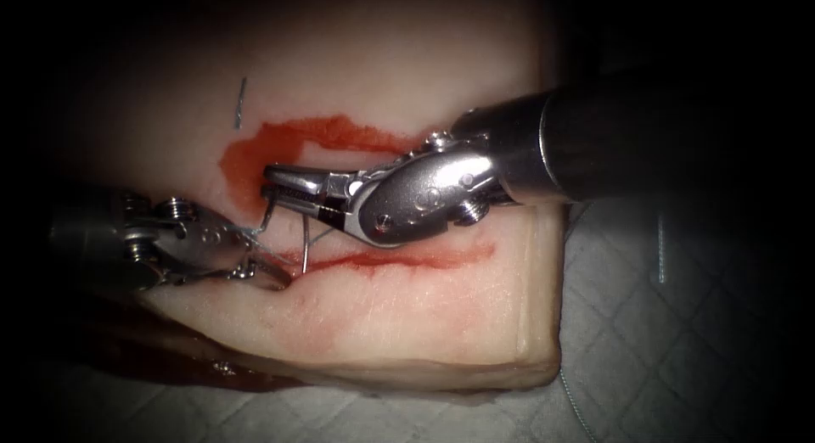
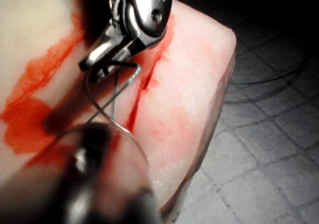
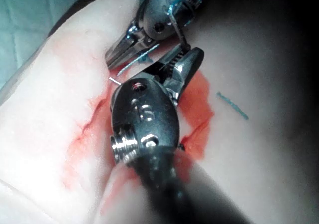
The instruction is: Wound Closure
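Two needle drivers work at the left end of the cut (image 1: 399, 260) in the tissue (image 1: 407, 324). The right end effector (image 1: 270, 182), jaws together, clamps the curved needle (image 1: 304, 239) near its upper end; the needle's free curve hangs just beside the cut. The left end effector (image 1: 276, 275) appears closed on the thread (image 1: 255, 232). A loose grip could let the needle rotate, and tension could snag the thread.

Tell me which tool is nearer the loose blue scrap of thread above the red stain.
Right. The right tool sits just below and to the right of the thread scrap, over the red fluid. The left tool lies farther down, at the cut.
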